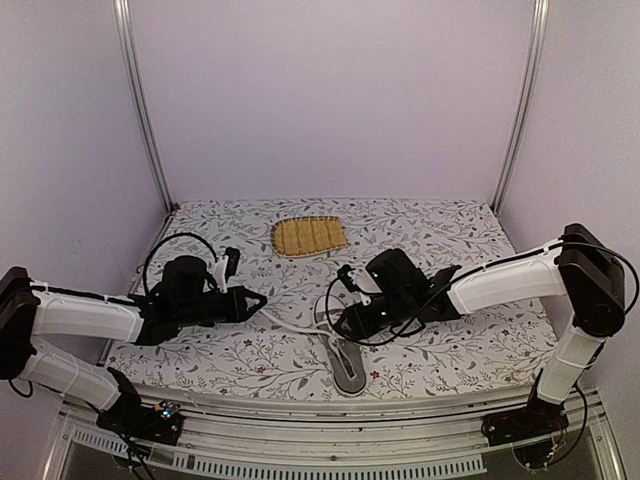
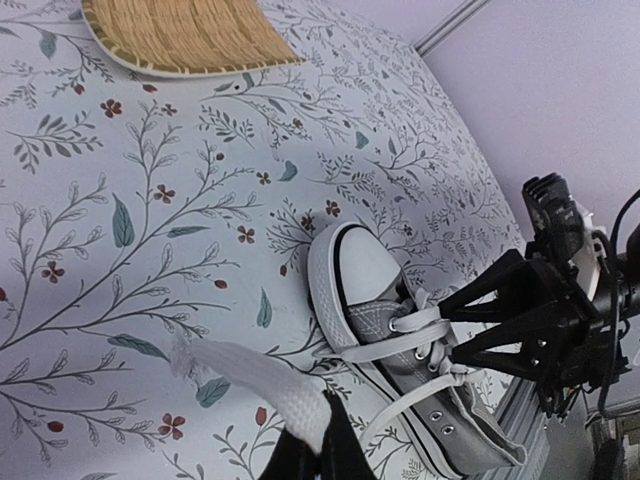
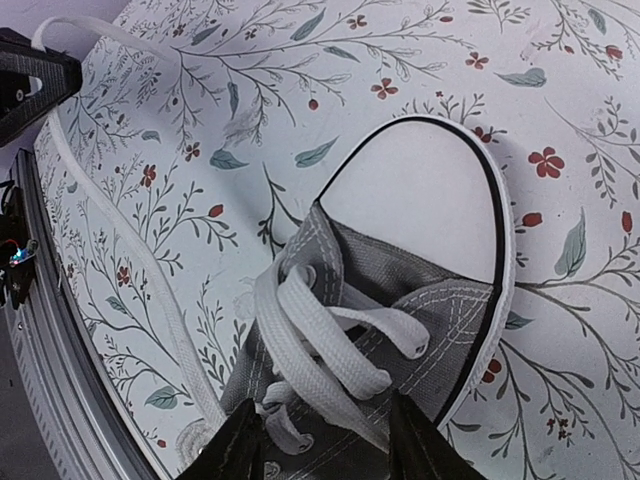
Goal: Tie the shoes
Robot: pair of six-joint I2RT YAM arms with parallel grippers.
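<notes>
The grey sneaker with white laces and toe cap lies near the table's front edge; it also shows in the left wrist view and the right wrist view. My left gripper is left of it, shut on the frayed end of one white lace, which runs taut back to the shoe. My right gripper is open, its fingers astride the shoe's crossed laces just above the tongue.
A yellow woven mat lies at the back centre of the floral tablecloth. The metal front rail runs close beside the shoe. Frame posts stand at the back corners.
</notes>
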